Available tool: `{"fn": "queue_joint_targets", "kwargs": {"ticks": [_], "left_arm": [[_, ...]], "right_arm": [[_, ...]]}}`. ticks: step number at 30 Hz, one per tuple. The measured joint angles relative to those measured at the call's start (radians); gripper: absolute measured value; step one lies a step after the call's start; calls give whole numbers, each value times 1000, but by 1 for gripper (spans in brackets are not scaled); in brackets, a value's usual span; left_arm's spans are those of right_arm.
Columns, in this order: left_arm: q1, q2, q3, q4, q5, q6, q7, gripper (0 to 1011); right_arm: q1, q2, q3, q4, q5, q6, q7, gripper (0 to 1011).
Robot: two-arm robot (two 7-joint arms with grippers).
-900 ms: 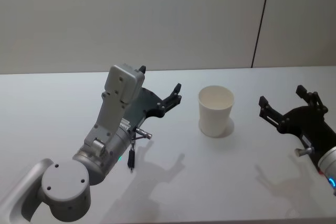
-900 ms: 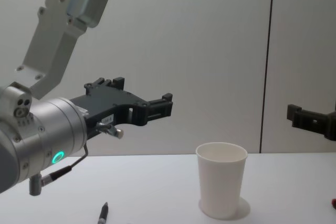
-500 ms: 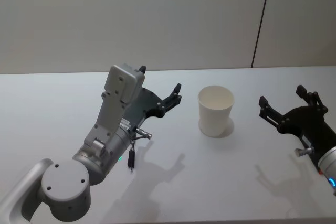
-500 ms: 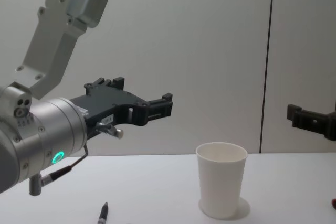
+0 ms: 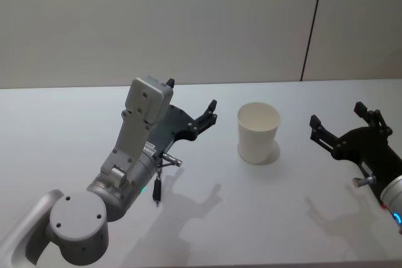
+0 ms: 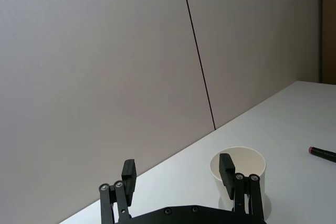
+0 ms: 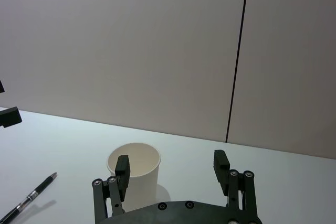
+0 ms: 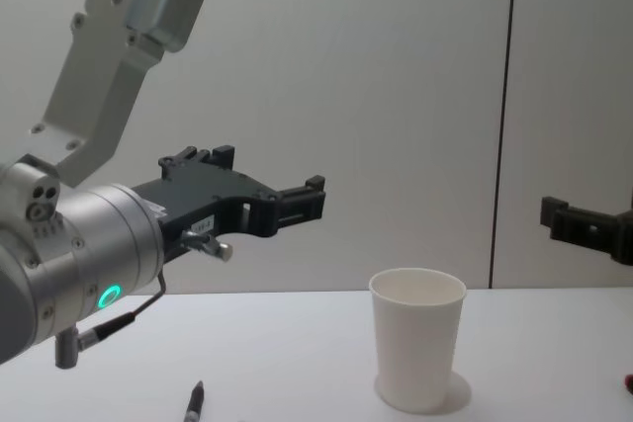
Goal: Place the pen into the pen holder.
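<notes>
Nothing has moved since the earlier frames: both arms and both task things sit just as they did.

The pen point(image 5: 156, 191) lies flat on the desk point(image 5: 251, 218), well apart from the cup point(image 5: 258, 133) and on its left. It sits close in front of the robot, under the left arm's forearm. Cup stands upright and looks empty, mouth clear.

Your left gripper point(image 6: 177, 174) hangs raised off the desk, jaws spread wide and holding nothing. It points forward toward the cup rather than down, and the pen is behind and below it. Your right gripper point(image 7: 171, 163) is off to the cup's right, also wide and empty, looks parked.

Step, as I read it: pre-grasp. Pen not picked up yet, so the task has barely begun.

Next move is likely the left arm's, since it's nearer. You'd need to pull back, tip the wrist down and bring the jaws over the barrel, set across it. The pen is thin and flat on the desk, so the fingertips must come nearly to the surface before closing. Then lift, tilt it upright and release over the cup's mouth.
</notes>
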Motion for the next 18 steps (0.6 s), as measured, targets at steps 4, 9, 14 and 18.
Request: {"fn": "queue_joint_targets", "kwargs": {"ticks": [4,9,14,18], "left_arm": [[0,0,0,0,0,0,0,1004],[0,0,0,0,0,0,0,1004],[0,0,0,0,0,0,0,1004],[0,0,0,0,0,0,0,1004]], "right_arm": [[0,0,0,0,0,0,0,1002],[0,-2,-1,-2,-6,9,-4,1001],[-1,-5,-3,-9,-22,37,-14,1001],[2,-7,-5,-20,-38,80,-25,1001]]}}
